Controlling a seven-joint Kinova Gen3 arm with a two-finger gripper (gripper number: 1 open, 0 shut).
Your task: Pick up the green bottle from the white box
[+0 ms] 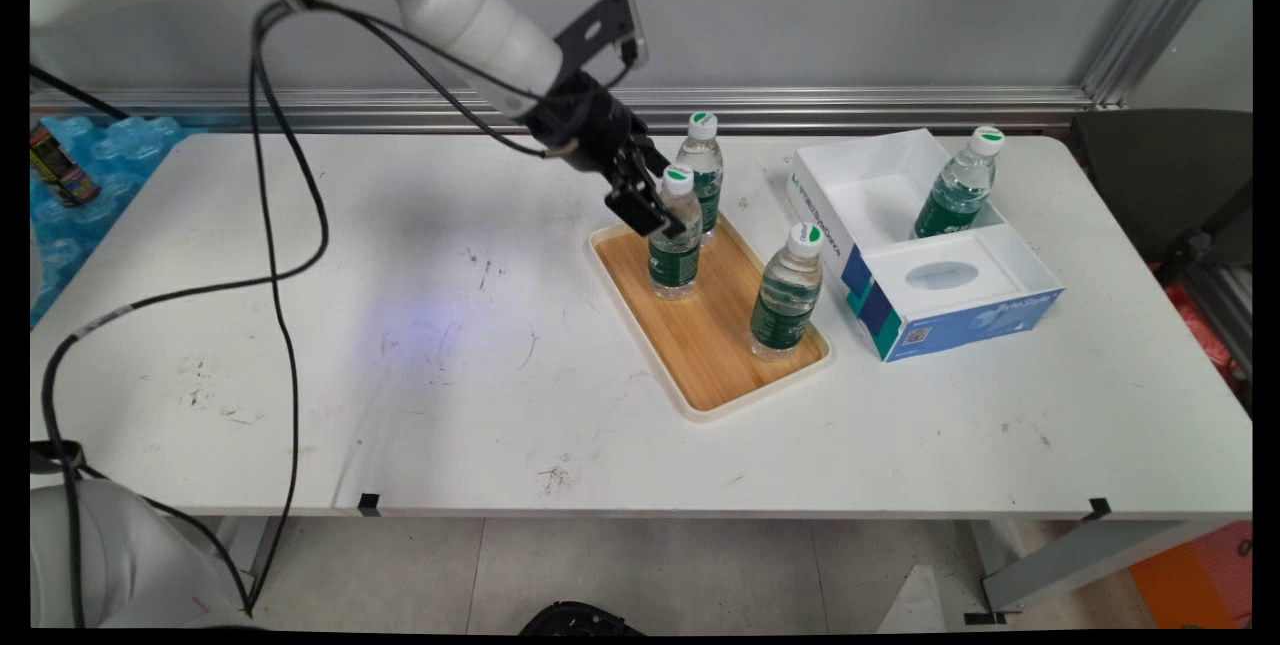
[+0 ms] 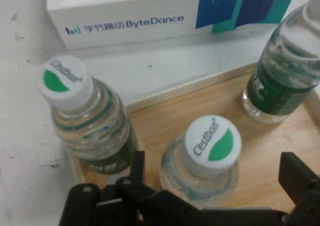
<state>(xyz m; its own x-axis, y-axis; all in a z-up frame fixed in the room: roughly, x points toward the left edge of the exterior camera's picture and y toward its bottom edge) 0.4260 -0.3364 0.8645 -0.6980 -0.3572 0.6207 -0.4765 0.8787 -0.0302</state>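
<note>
A wooden tray (image 1: 705, 355) with a white rim carries three small water bottles with green labels and white caps. My gripper (image 1: 660, 205) is down at the left bottle (image 1: 676, 250). In the hand view this bottle's cap (image 2: 212, 145) sits between the two fingers, and my gripper (image 2: 216, 162) is open, with a gap on each side of the bottle. A second bottle (image 1: 703, 170) (image 2: 80, 121) stands at the tray's far end. The third bottle (image 1: 790, 290) (image 2: 282, 75) stands at the near right of the tray (image 2: 160, 118).
A white and blue ByteDance box (image 1: 930, 275) (image 2: 125, 20) lies right of the tray, and another bottle (image 1: 958, 187) stands in its open half. A blue shrink-wrapped pack (image 1: 100, 160) and a can (image 1: 57, 165) sit at the far left. Black cables (image 1: 285, 255) hang over the table's left side.
</note>
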